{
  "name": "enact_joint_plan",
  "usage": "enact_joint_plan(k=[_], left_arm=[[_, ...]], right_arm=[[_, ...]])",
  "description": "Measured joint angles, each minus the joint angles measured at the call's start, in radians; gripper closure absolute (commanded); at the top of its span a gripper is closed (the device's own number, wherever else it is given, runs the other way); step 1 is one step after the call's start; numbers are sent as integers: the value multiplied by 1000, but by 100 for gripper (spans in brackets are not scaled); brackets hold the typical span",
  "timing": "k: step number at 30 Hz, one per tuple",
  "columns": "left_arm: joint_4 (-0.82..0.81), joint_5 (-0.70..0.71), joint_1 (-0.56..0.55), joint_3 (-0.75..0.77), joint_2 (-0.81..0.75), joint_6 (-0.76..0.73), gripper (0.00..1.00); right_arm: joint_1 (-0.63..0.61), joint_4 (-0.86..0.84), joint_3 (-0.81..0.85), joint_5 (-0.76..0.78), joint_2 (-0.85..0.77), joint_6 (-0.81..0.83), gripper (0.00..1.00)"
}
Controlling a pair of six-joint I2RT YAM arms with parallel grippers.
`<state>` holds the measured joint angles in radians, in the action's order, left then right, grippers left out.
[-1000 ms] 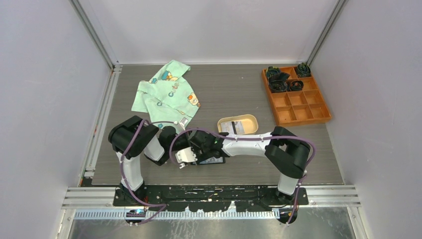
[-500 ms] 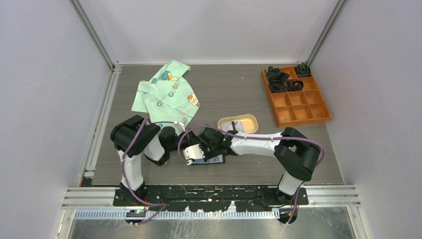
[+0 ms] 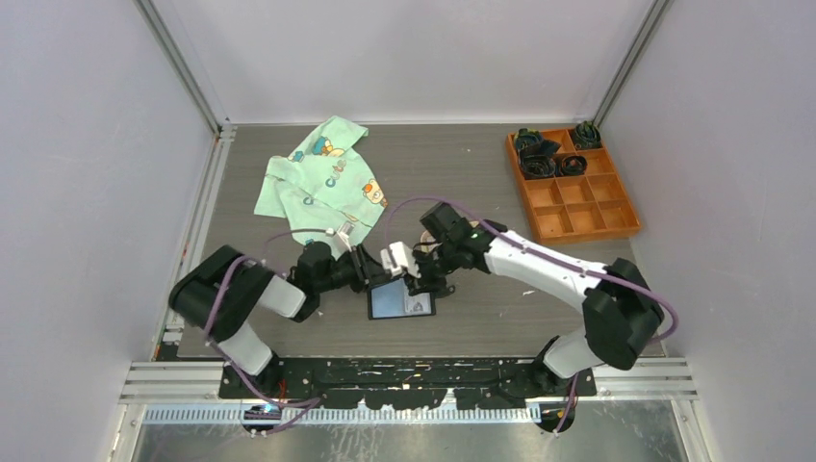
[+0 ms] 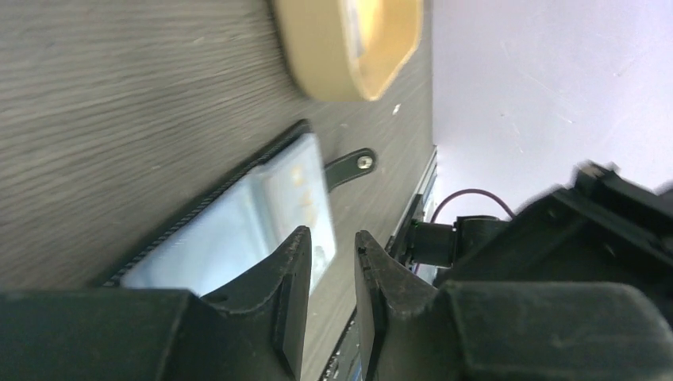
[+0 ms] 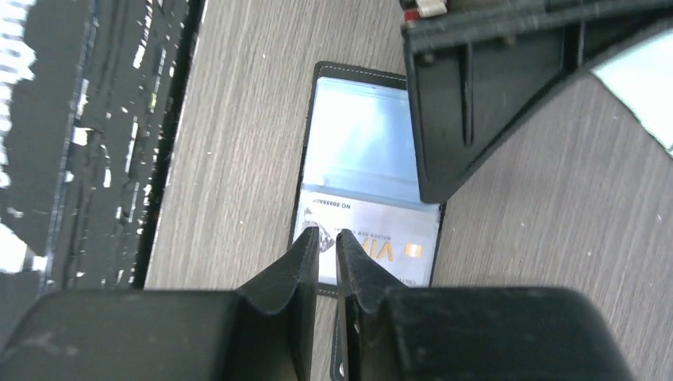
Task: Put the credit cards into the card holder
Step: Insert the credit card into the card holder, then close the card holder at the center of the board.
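Open card holder [image 3: 399, 300], pale credit card [image 5: 389, 238] apparently in its sleeve

Pale grey walls [image 3: 414, 58] with aluminium corner rails [image 3: 186, 72] enclose a dark wood-grain table [image 3: 462, 183].

Card holder [image 3: 400, 300]: one. Cards [image 5: 381, 238]: more than one. Beige tray [image 4: 317, 71]: one. Cloth [image 3: 322, 178]: one. Orange organizer [image 3: 587, 218]: one.
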<state>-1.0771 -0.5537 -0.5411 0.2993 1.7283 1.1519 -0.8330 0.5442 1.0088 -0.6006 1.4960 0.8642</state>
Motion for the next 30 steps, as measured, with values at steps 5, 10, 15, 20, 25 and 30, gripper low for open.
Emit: enact_joint_plan(k=[5,10,15,20,25,30], left_arm=[[319,60,0,11,-354,-134,66],[754,204,0,56,-818,-331,34],[982,320,0,49,-1161,-423,18],[1064,343,0,-14,-1298,-418,19],[1072,309,0,-98,-1244,-376,20],[1052,291,0,-139,-1084,-325,23]], right_arm=[[121,25,-34,-141,-100,-3,75],[190,11,-76,-162,-164,-66,69],[225,-2,-85,-165,-186,-104,61],[227,14,-115,-172,-178,-56,60],[216,40,-117,-154,-114,24,59],[183,39,-117,-69,-51,67,59]])
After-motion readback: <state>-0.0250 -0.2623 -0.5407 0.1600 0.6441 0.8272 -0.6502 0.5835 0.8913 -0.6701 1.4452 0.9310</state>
